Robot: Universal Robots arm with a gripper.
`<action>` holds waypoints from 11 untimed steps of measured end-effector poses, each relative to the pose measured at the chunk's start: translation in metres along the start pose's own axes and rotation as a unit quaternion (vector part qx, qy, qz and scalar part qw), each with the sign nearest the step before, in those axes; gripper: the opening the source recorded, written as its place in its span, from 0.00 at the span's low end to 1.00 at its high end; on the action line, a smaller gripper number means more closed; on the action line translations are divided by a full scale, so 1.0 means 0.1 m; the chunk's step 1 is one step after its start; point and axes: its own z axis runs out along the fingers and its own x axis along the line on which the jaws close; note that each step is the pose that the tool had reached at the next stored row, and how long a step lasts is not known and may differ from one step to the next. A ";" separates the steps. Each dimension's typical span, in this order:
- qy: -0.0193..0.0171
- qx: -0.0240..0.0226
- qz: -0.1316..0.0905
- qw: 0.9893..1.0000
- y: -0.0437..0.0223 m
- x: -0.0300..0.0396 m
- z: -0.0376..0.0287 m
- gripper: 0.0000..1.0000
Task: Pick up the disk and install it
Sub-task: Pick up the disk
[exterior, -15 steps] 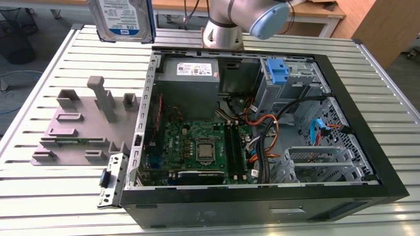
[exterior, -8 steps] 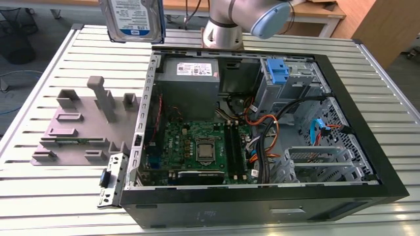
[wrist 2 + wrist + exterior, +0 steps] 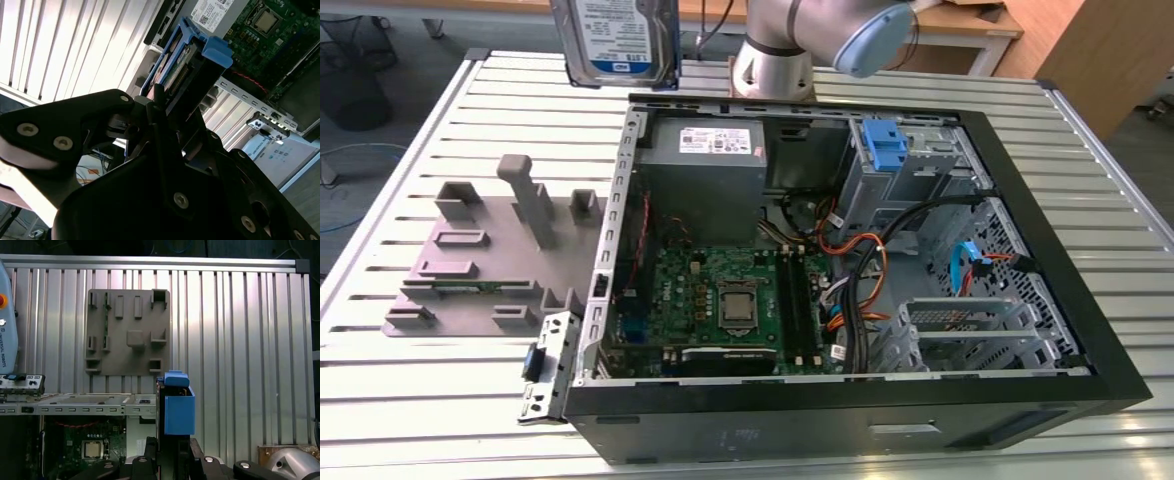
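Grips the hard drive (image 3: 616, 40) on edge, claw (image 3: 159, 100) clamped tight on it, aloft over the slatted bench (image 3: 440, 130) beside the open computer case (image 3: 1067, 330). Could slip from so narrow a hold, or snag loose cables (image 3: 881, 250) if tilted on entry.

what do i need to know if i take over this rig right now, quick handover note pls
Tool: shut on the disk, gripping it at one end.
Disk: in the air, on edge, label towards the exterior view, above the far side of the table and outside the open computer case. The grey stand sits on the table beside the case, at the exterior view's left.
Done: pick-up.
Left: install; the disk is not yet in the case.
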 end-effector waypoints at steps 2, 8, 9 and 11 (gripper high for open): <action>0.000 0.000 0.000 1.000 -0.054 -0.001 -0.003 0.35; 0.000 0.000 0.000 1.000 -0.218 -0.004 -0.010 0.35; 0.000 0.000 0.000 1.000 -0.244 -0.004 -0.011 0.35; 0.000 0.000 0.000 1.000 -0.299 -0.005 -0.013 0.35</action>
